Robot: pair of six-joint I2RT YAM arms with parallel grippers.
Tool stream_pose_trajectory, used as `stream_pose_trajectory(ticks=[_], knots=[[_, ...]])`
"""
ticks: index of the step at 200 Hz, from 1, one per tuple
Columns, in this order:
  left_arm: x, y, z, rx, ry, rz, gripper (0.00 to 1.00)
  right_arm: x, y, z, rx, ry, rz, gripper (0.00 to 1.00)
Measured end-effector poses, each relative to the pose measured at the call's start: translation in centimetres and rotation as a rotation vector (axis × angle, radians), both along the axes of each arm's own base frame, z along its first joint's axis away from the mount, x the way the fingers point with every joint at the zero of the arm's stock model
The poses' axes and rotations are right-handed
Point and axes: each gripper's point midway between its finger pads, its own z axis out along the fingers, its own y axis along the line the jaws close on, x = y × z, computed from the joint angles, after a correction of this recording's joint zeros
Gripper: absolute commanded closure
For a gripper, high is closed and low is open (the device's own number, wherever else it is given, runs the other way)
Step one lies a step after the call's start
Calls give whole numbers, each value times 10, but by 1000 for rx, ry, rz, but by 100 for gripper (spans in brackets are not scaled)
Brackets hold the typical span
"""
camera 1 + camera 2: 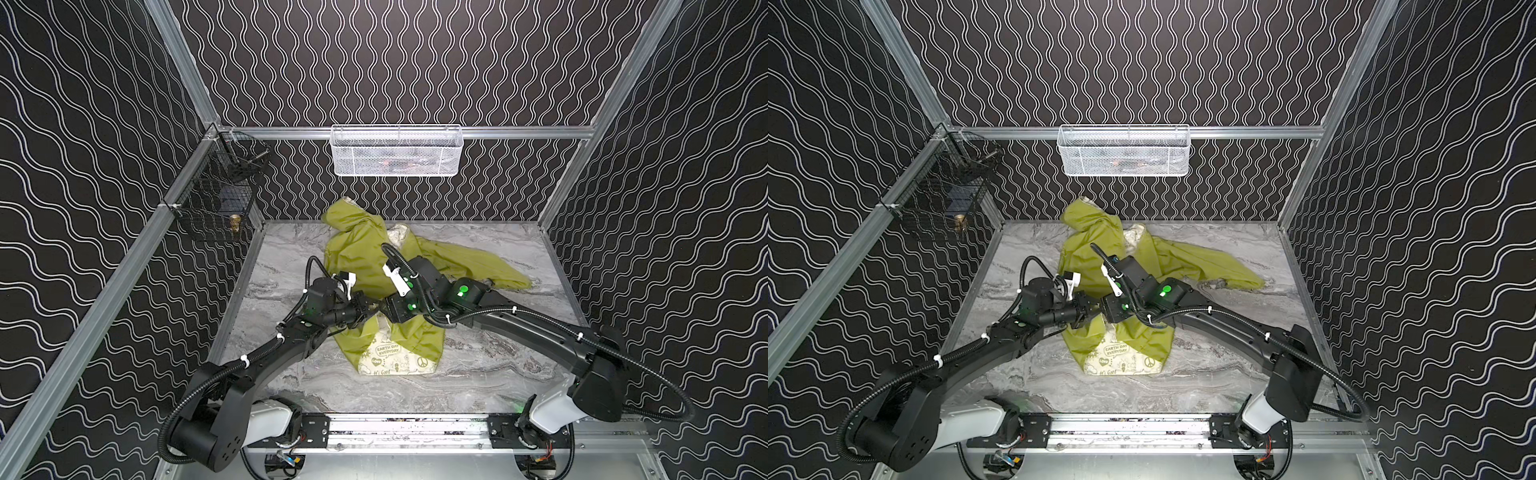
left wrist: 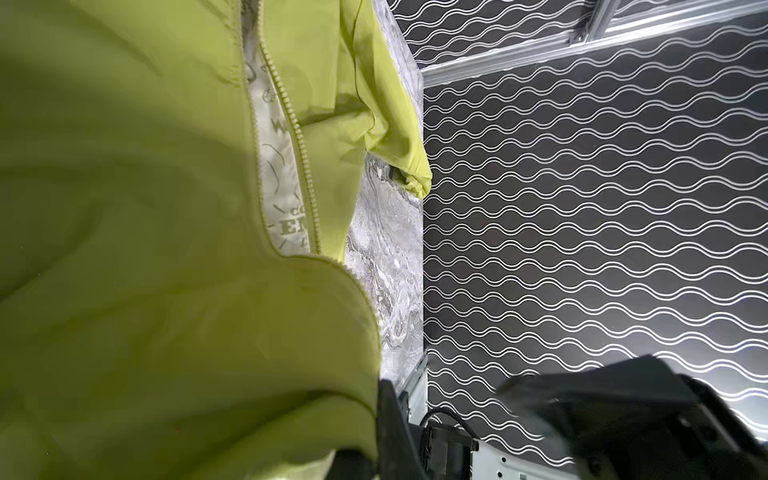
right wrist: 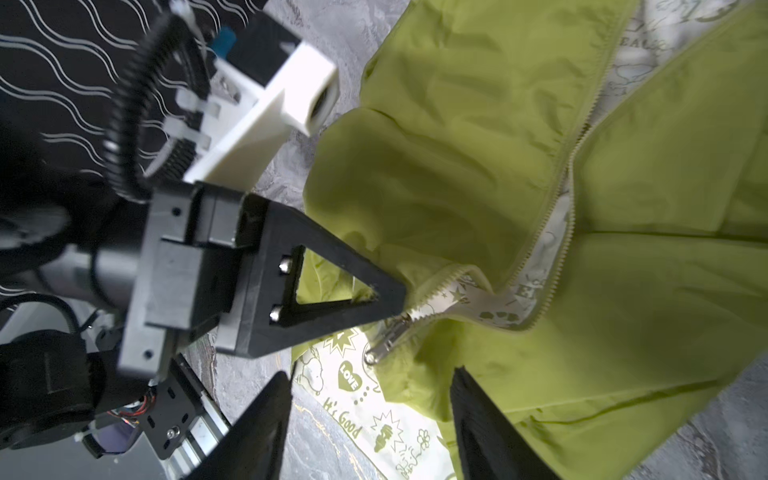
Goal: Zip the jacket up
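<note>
From above, the thin lime-green hooded jacket (image 1: pixel 357 249) lies crumpled in the middle of the grey marbled bench (image 1: pixel 478 374). Its hood is toward the back wall. Near the front edge its hem is turned back, showing the cream cartoon-printed lining (image 1: pixel 1121 361). The black left arm (image 1: pixel 257 353) and black right arm (image 1: pixel 540 328) meet over the lower front of the garment. In both top views I cannot make out how their fingers stand.

From the left wrist, green cloth fills most of the view, close against the lens. Two pale rows of zipper teeth (image 2: pixel 299 145) run apart with lining between them, so that stretch is open. This arm's own fingers are not clear here.

From the right wrist, the left fingers (image 3: pixel 390 297) are closed to a point on the jacket's edge, just beside the silver zipper slider (image 3: pixel 392 332). The right fingers (image 3: pixel 257 436) stand wide with nothing between them, and the slider's pull tab lies just ahead of them. Both tooth rows seem to run into the slider, which sits low by the hem. Above it they part.

I'd judge that only the start is made. The slider looks seated, and nearly the whole length is left to pull up once the right fingers take the pull tab.
</note>
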Motion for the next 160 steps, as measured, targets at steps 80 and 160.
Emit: stream_pose_trajectory(ticks=[80, 160], knots=[[-6, -1, -1, 0, 22, -25, 100, -7, 10, -27, -119, 2, 31, 50], [-8, -2, 3, -6, 16, -33, 100, -3, 7, -38, -185, -21, 7, 56]])
